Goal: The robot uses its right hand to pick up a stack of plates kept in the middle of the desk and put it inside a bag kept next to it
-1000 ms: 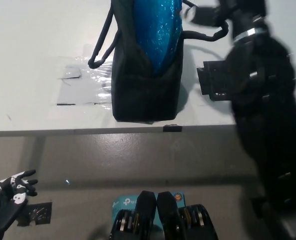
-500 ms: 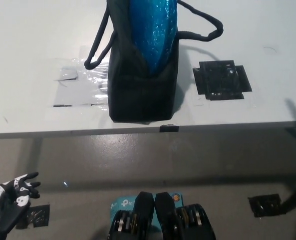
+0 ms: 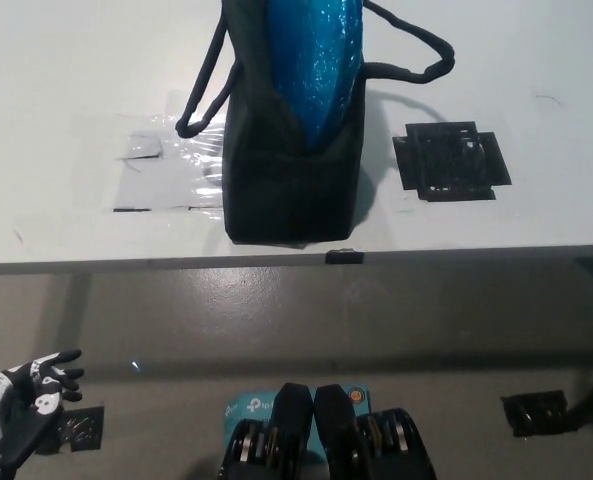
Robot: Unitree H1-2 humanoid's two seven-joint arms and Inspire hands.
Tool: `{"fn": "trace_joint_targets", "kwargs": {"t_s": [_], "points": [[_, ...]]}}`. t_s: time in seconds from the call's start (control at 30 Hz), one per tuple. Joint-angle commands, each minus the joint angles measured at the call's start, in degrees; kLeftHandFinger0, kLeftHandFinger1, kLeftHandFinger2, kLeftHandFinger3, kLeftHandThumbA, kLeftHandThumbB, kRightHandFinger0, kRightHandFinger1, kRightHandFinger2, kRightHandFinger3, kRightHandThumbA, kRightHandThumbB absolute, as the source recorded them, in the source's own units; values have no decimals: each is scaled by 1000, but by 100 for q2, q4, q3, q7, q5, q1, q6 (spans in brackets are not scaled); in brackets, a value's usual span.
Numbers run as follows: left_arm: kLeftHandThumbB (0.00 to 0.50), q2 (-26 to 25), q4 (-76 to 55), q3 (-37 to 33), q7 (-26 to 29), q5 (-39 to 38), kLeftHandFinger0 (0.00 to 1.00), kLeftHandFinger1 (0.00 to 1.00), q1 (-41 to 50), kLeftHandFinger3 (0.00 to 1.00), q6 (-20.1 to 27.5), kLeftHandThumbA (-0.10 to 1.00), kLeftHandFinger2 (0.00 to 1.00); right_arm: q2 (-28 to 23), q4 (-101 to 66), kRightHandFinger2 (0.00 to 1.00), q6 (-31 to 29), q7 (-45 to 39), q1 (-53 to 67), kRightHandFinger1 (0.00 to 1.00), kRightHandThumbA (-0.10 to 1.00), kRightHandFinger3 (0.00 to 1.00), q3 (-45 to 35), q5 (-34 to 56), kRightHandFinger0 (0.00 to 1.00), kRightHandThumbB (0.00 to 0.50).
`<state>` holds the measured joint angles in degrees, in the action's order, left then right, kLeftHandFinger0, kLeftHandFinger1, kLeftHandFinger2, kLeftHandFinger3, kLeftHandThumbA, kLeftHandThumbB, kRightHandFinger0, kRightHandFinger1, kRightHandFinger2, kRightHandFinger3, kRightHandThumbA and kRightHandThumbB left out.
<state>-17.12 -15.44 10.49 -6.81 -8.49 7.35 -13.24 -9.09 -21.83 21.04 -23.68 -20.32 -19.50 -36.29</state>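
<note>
Beside bag (blue plates inside): black tape patch.

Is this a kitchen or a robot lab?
Probably a robot lab or test room. A plain white desk has black tape marks stuck on it, the grey floor has taped markers too, and nothing kitchen-like shows.

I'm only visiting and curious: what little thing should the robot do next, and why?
Probably nothing more than settling its arms at rest. The blue plates already stand inside the black bag on the desk, the right robot hand is out of view, and the left robot hand hangs open below the desk.
</note>
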Motion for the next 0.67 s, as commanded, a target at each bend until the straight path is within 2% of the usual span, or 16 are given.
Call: {"fn": "trace_joint_targets", "kwargs": {"t_s": [0.0, 0.1, 0.17, 0.27, 0.33, 0.4, 0.47, 0.53, 0.63], "points": [[492, -129, -135, 44, -75, -2, 601, 697, -32, 1000, 198, -100, 736, 490, 534, 764, -1862, 707, 994, 623, 408, 1000, -513, 2394, 528, 188], [489, -128, -132, 43, -75, 1, 596, 692, -32, 1000, 209, -100, 733, 491, 604, 765, -1972, 732, 1056, 625, 429, 1000, -504, 2441, 533, 196], [482, -142, -90, 43, -94, -13, 620, 706, -35, 1000, 223, -100, 746, 709, 1336, 822, -2602, 1097, 1576, 780, 503, 1000, -555, 2346, 727, 228], [482, -142, -90, 43, -94, -13, 624, 707, -35, 1000, 223, -100, 748, 689, 1375, 822, -2674, 1135, 1587, 782, 503, 1000, -530, 2385, 732, 229], [479, -137, -131, 71, -81, -24, 624, 708, 39, 1000, 213, -100, 751, 696, 2271, 832, -3463, 1472, 1801, 753, 564, 1000, -649, 2416, 697, 226], [477, -137, -131, 71, -81, -24, 624, 709, 39, 1000, 213, -100, 753, 678, 2305, 832, -3516, 1502, 1804, 754, 566, 1000, -626, 2438, 696, 225], [480, -129, -134, 78, -84, -45, 608, 697, 44, 998, 218, -100, 746, 617, 2745, 853, -3814, 1690, 1810, 772, 629, 1000, -639, 2364, 676, 250], [484, -135, -122, 74, -92, -39, 602, 694, 43, 998, 247, -100, 745, 625, 2716, 830, -3814, 1744, 1794, 728, 634, 1000, -636, 2367, 636, 257], [489, -143, -149, 90, -83, -44, 604, 694, 45, 1000, 216, -100, 745, 633, 2761, 833, -3834, 1775, 1737, 760, 617, 1000, -630, 2445, 682, 239]]}}
